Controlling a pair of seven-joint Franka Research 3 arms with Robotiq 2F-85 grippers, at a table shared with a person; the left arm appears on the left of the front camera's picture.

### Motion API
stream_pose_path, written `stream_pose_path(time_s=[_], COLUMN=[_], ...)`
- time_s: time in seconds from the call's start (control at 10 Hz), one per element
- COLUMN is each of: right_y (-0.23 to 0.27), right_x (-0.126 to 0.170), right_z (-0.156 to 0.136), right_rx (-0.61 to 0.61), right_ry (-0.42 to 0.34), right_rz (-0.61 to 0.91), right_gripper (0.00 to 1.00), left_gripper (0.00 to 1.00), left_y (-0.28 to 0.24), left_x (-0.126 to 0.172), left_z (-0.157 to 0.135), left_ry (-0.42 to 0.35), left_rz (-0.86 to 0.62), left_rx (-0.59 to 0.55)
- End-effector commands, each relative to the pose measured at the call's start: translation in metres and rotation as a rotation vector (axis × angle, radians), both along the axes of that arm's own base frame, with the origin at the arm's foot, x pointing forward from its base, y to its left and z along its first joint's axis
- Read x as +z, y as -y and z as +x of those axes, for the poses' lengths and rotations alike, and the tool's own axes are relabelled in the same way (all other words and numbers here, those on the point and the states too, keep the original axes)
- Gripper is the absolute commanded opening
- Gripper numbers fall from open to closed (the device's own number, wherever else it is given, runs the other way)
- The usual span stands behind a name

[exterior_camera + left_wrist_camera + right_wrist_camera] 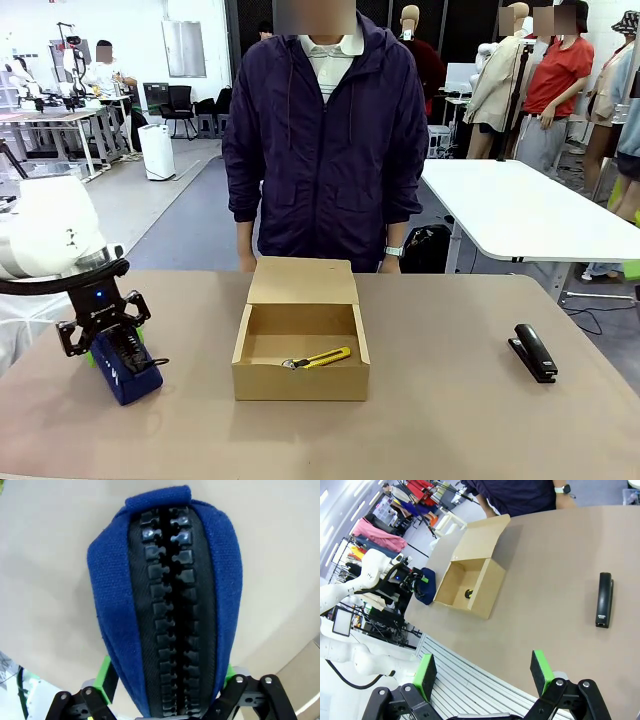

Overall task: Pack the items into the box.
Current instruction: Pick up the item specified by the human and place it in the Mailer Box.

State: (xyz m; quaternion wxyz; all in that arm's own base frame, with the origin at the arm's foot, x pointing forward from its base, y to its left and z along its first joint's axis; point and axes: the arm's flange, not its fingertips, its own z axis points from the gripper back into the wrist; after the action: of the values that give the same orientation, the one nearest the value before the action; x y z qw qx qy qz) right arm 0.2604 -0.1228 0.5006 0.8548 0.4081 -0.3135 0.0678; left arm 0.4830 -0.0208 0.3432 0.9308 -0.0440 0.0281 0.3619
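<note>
Smooth tan tabletop (450, 420): left pincer (108, 335) straddles the woven navy pouch (165, 605), grip unclear; right pincer (482, 672) gapes apart

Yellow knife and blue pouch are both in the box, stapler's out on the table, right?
No. The yellow knife is in the box and the stapler is out on the table, but the blue pouch lies on the table beside the box, at the left gripper, as the front view shows.
</note>
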Motion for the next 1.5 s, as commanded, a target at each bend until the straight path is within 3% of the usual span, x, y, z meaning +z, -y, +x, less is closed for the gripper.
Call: stream_pose_path(time_s=[0.0,0.8,1.0,1.2,1.4], right_y=[-0.002,-0.002,-0.002,-0.002,-0.002], right_x=[0.001,0.001,0.001,0.001,0.001], right_z=[0.000,0.000,0.000,0.000,0.000], right_rx=[-0.007,-0.007,-0.007,-0.007,-0.007], right_ry=[0.005,0.005,0.005,0.005,0.005], right_rz=[0.018,0.018,0.018,0.018,0.018], right_gripper=[1.00,1.00,1.00,1.00,1.00], left_gripper=[0.00,0.00,0.00,0.00,0.00], left_y=[0.001,-0.007,-0.015,-0.025,-0.029], left_x=[0.005,0.019,0.066,0.155,0.195], left_z=[0.003,0.001,0.007,0.000,-0.020], left_ry=[0.034,0.053,0.027,0.011,0.052], left_rz=[0.034,0.007,0.006,-0.073,-0.069], left_rx=[-0.010,-0.033,-0.101,-0.288,-0.291])
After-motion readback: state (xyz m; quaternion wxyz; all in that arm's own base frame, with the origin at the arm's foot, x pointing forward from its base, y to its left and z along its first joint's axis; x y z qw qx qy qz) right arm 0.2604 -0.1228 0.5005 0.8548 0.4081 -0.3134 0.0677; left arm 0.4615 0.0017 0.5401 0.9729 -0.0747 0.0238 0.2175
